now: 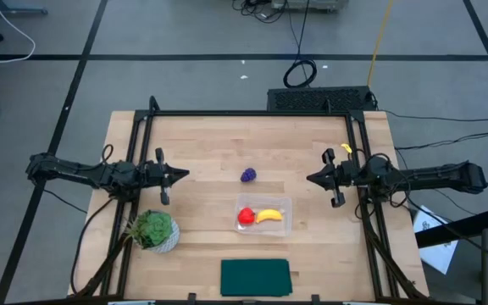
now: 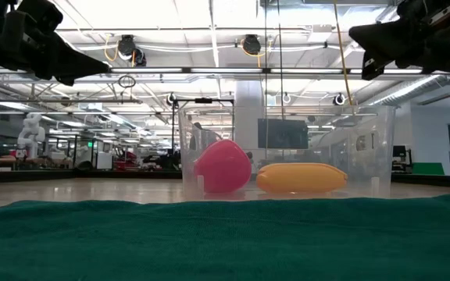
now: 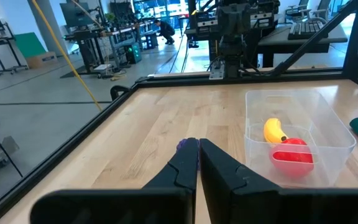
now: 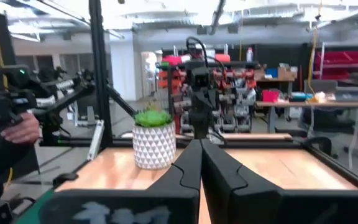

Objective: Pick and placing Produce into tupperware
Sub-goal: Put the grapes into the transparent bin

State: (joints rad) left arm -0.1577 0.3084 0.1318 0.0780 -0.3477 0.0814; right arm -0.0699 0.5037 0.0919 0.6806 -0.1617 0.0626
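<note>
The clear tupperware (image 1: 264, 215) stands on the table's near middle. The red fruit (image 1: 246, 217) and the yellow banana (image 1: 268, 215) lie on its floor. The purple grape bunch (image 1: 249, 175) rests on the bare wood farther back; in the left wrist view only a sliver of the grape bunch (image 3: 184, 144) shows behind my fingers. My left gripper (image 1: 186, 174) hangs shut at the table's left side, level, left of the grapes. My right gripper (image 1: 309, 179) hangs shut at the right side. Both are above the table and hold nothing.
A leafy green plant in a white pot (image 1: 153, 230) stands near the table's left front. A dark green flat rectangle (image 1: 256, 277) lies at the near edge. A black frame (image 1: 252, 113) runs along the table's sides and far edge. A person's hand (image 4: 18, 129) shows beyond the table.
</note>
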